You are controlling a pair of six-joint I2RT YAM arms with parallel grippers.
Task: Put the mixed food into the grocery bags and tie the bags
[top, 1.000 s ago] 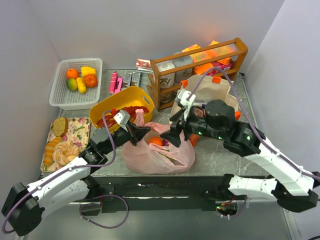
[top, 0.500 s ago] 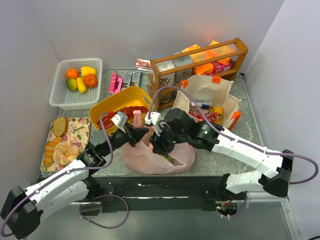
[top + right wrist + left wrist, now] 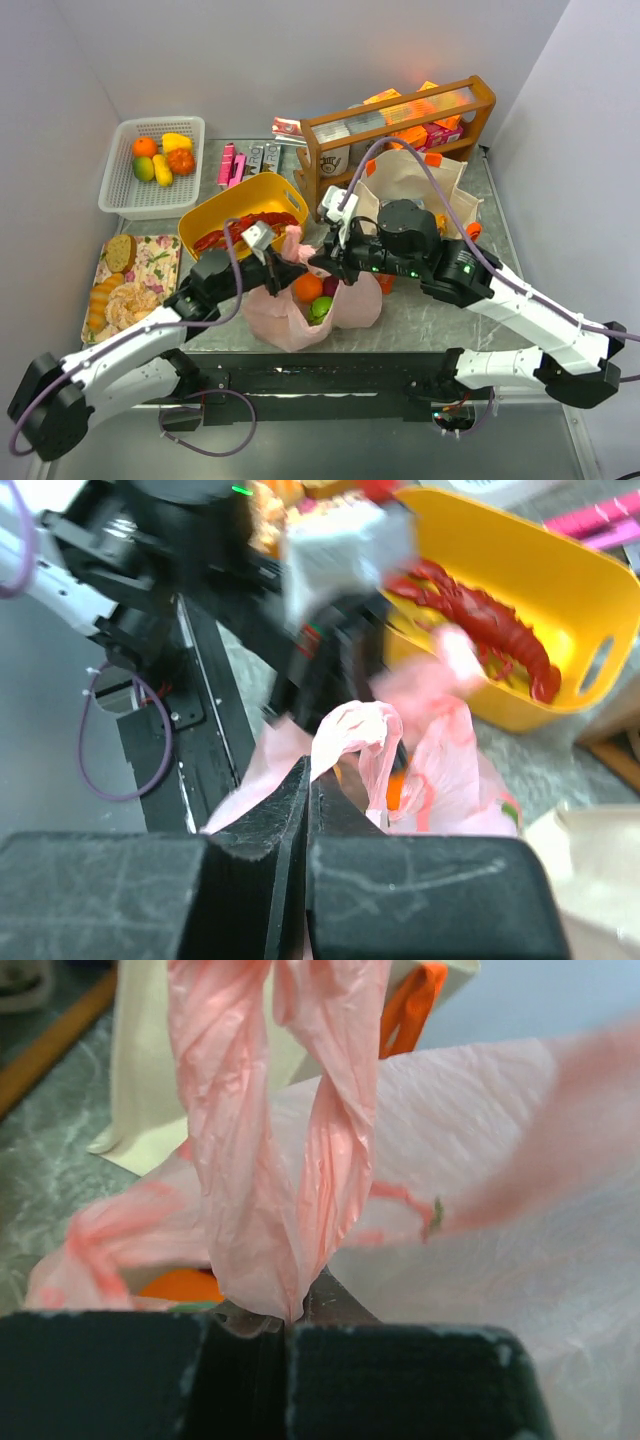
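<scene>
While both arms meet over the pink bag [image 3: 350,308] near the counter's [image 3: 410,325] front edge in the top view, the left claw [image 3: 283,270] pinches the bag's left handle and the right claw [image 3: 326,263] pinches the right one. Bag mouth is spread between them. An orange [image 3: 307,287] and a green fruit [image 3: 320,307] sit inside. Tote [image 3: 400,180] stands behind the right arm. Yellow tub [image 3: 250,195] with a lobster [image 3: 235,237] is behind the bag.

Left wrist: claw [image 3: 288,1322] clamped on a twisted pink handle, fingers tight together. Orange shows low left inside the bag, tote beyond.

Right wrist: claw [image 3: 308,790] closed, fingers touching, pink plastic bunched at the tips. Tub and lobster beyond.
</scene>
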